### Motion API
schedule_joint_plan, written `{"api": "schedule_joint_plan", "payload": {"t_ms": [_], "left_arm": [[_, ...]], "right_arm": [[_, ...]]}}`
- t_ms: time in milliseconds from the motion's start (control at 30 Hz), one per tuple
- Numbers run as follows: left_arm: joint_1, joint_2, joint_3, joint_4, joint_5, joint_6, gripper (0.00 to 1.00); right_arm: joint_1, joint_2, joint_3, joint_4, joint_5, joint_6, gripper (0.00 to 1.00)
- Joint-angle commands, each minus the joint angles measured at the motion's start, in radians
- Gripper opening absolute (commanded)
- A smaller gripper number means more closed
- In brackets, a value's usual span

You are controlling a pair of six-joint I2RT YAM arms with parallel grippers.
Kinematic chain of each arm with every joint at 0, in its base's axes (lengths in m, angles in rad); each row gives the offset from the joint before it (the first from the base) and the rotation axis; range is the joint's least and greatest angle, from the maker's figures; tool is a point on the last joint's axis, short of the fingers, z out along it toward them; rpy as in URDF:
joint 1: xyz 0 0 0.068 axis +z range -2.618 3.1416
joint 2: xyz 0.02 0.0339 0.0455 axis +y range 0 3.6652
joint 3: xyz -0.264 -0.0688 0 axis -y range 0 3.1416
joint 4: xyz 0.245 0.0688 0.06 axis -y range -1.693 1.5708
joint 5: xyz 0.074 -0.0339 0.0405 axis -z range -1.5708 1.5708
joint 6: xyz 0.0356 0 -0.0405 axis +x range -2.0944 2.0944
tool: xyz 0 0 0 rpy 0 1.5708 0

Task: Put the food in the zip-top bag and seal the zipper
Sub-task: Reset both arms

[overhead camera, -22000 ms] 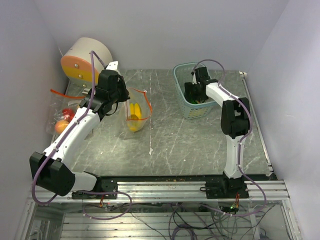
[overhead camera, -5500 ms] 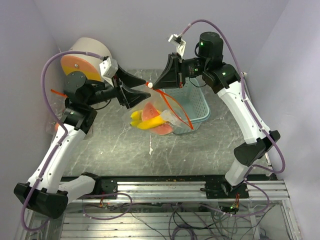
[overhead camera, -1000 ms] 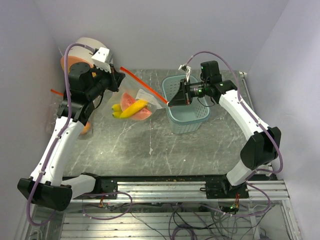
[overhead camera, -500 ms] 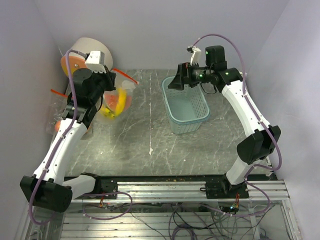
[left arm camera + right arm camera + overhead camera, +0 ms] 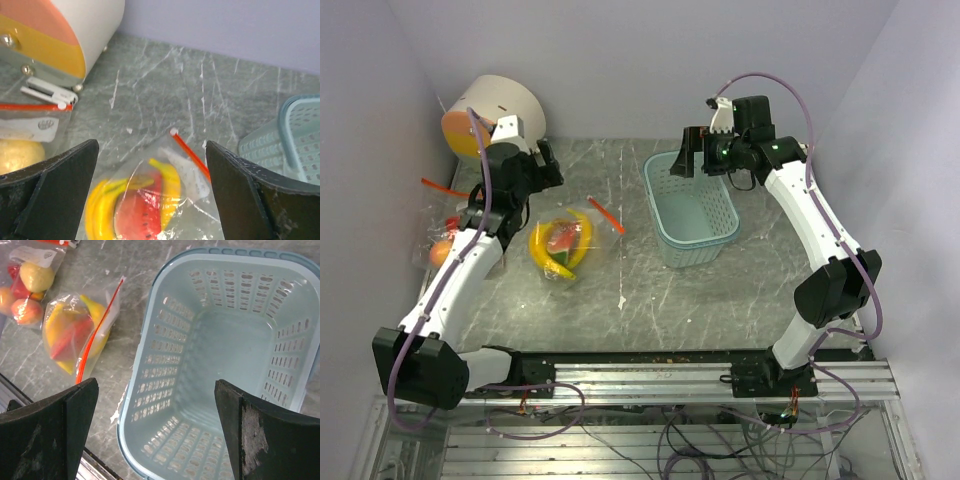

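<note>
The grey marbled table (image 5: 720,290) fills the floor of the scene. The left arm (image 5: 455,285) reaches up the 9 o'clock side. The right arm (image 5: 810,215) bends in from 3 o'clock towards 1 o'clock.

A cream drum (image 5: 495,110) with an orange and yellow face stands in the far corner at about 10 o'clock. The pale blue latticed basket (image 5: 700,245) sits upright at about 1 o'clock from the table's middle. The right gripper (image 5: 156,385) hangs over it with its jaws spread wide and nothing between them.

The zip-top bag (image 5: 560,248) lies flat on the table at 9 o'clock, well apart from the basket. It holds the food: yellow bananas (image 5: 545,255) curved around a watermelon slice (image 5: 563,240). The left gripper (image 5: 151,145) hovers high above the bag's 12 o'clock end. Its jaws are wide apart and it grips nothing.

A second clear bag (image 5: 25,287) lies further out at 9 o'clock, against the left wall. It holds orange-pink peaches, a red piece and a yellow-green piece.

The first bag's red zipper strip (image 5: 605,215) slants from 10 o'clock to 4 o'clock. Whether it is pressed closed along its whole length cannot be told.
</note>
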Motion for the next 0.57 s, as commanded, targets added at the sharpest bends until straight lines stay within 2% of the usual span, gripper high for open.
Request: {"api": "schedule_joint_plan", "payload": {"t_ms": [0, 200, 533], "left_arm": [[0.009, -0.041, 0.129, 0.014, 0.039, 0.028, 0.99], [0.007, -0.009, 0.202, 0.058, 0.237, -0.027, 0.99], [0.007, 0.003, 0.204, 0.056, 0.251, -0.025, 1.0]], "right_arm": [[-0.007, -0.018, -0.007, -0.003, 0.07, 0.012, 1.0], [-0.007, -0.017, 0.002, 0.007, 0.11, 0.025, 1.0], [-0.008, -0.045, -0.023, 0.023, 0.111, 0.003, 1.0]]}}
